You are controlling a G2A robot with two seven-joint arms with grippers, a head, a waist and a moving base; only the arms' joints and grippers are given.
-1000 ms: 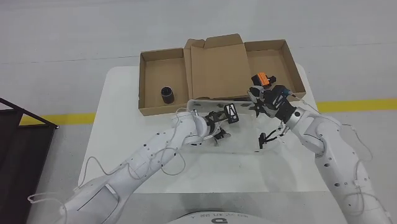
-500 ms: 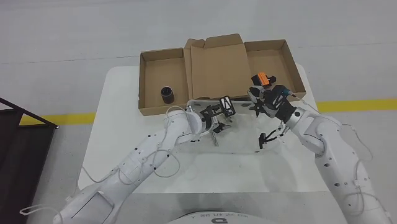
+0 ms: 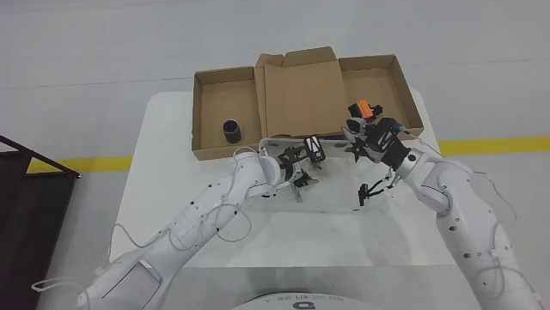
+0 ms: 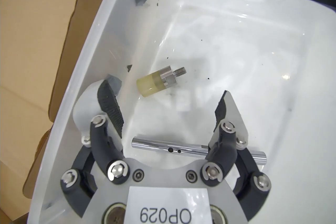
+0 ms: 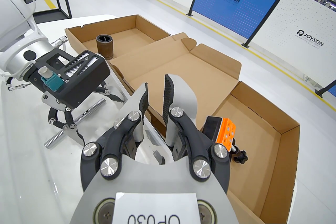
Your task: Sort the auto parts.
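Observation:
My left gripper (image 4: pixel 165 94) hangs open inside the clear tray (image 4: pixel 105 12), just above a chrome rod (image 4: pixel 170 147) lying across between its fingers. A yellowish cylinder with a threaded stud (image 4: pixel 157 80) lies a little beyond the fingertips. In the top view the left gripper (image 3: pixel 301 177) sits in the tray's back left part. My right gripper (image 5: pixel 156 94) is open and empty and hovers over the tray's back right edge, beside the cardboard box (image 3: pixel 296 87). An orange and black part (image 5: pixel 223 130) rests in the box's right compartment, a black cylinder (image 5: pixel 105 46) in its left one.
The three-compartment box stands along the tray's far side on the white table (image 3: pixel 163 164). Its middle compartment (image 5: pixel 170 65) holds nothing. A black shelf (image 3: pixel 26 190) stands off the table's left edge.
My left gripper has shifted a little toward the tray's back left corner. The right arm has kept still.

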